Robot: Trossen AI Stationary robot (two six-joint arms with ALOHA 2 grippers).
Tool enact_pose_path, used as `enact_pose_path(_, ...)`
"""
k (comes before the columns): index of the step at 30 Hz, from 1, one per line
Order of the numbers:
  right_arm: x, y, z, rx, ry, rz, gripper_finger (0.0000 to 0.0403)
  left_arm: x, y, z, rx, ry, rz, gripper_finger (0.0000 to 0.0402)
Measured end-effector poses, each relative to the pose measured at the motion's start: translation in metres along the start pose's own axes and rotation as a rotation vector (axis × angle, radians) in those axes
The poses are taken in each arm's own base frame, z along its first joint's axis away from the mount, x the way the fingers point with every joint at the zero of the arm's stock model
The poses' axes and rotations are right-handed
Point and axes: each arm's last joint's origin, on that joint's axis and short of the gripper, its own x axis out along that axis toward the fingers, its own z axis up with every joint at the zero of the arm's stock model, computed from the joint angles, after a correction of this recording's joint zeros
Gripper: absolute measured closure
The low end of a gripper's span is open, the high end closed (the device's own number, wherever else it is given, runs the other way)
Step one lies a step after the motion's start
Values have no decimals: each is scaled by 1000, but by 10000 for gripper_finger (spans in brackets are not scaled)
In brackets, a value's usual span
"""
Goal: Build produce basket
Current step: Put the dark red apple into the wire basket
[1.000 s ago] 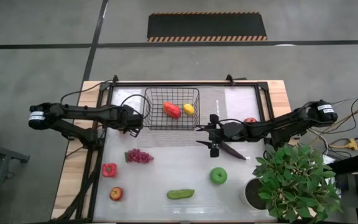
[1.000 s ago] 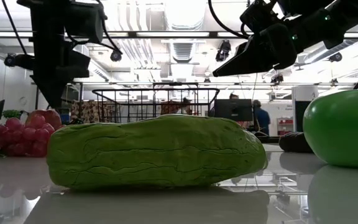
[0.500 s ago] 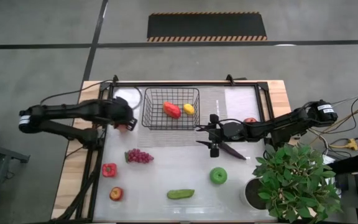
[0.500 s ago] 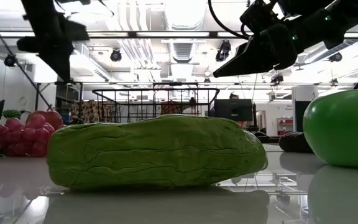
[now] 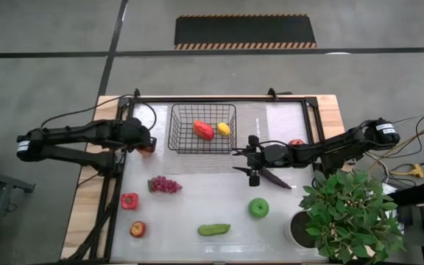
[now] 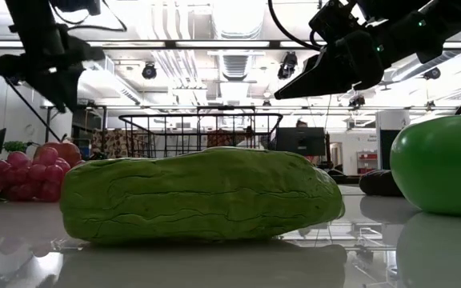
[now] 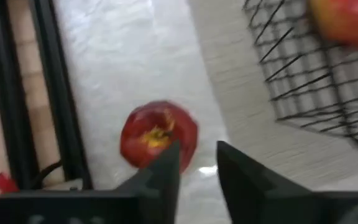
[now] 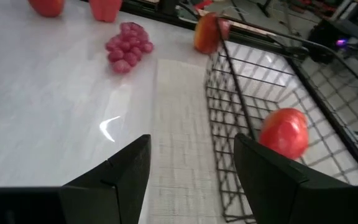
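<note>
The black wire basket stands at the table's far middle with a red pepper and a yellow lemon inside. A red apple rests on the table just left of the basket. My left gripper hovers over that apple, its fingers a narrow gap apart and holding nothing. My right gripper hangs open right of the basket, nothing between its fingers. Under that arm lies the dark eggplant. Grapes, another red pepper, a cucumber and a green apple sit nearer.
A leafy potted plant fills the near right corner. A small red apple lies near the front left and another behind the right arm. Dark frame rails run along the table's left edge.
My left gripper has drawn back from the basket's left wall toward the table's left edge and has risen. The red apple, hidden under it a second ago, now shows lying on the table beside the basket.
</note>
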Motion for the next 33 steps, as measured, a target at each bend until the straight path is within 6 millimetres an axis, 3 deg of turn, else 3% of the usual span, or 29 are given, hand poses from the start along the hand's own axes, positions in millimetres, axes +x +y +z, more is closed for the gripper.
enact_pose_path(8, 0, 1, 0, -2, -5, 33, 188, 27, -11, -8, -22, 138, 137, 123)
enact_pose_path(13, 0, 1, 0, -8, -4, 34, 188, 36, -23, -6, 44, 161, 186, 52)
enact_pose_path(20, 0, 1, 0, -8, -4, 34, 188, 58, -26, -3, 30, 193, 296, 36)
enact_pose_path(33, 0, 1, -2, -10, 11, 37, 188, 70, -21, 14, 21, 137, 299, 36)
